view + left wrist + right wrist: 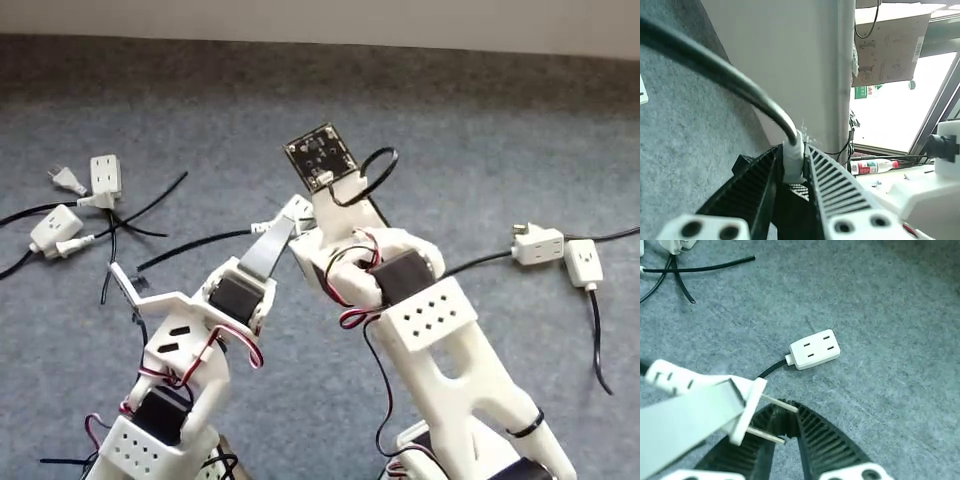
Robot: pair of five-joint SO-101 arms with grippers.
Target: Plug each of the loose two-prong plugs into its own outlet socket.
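The left gripper [791, 156] was clamped hard on the white body of a two-prong plug [747, 412]. In its own wrist view I could see the black cord [715, 70] arching up out of the jaws. From the high view I had that arm reaching away from its base, with the plug held up off the carpet [480, 130] close beside the right arm's wrist.

What mattered to me was how the plug sat against its target. In the right wrist view the prongs [781, 405] stuck out sideways, roughly level with the floor as far as I could judge. They passed just over the tips of the right gripper [787, 414], whose jaws were shut with nothing between them.

The nearest socket [815, 348] lay flat on the carpet, below and a little beyond the prong tips. Its slots faced up and its cord end was turned toward the plug's side. So the prongs lay across the line the slots wanted, not along it.

I judged the left arm the one to act, since it already had the plug. It would need to tip the prongs downward and square them to one pair of slots before pressing. The right gripper looked near enough to steady the socket. The other sockets [105, 175] lay well apart from this spot.
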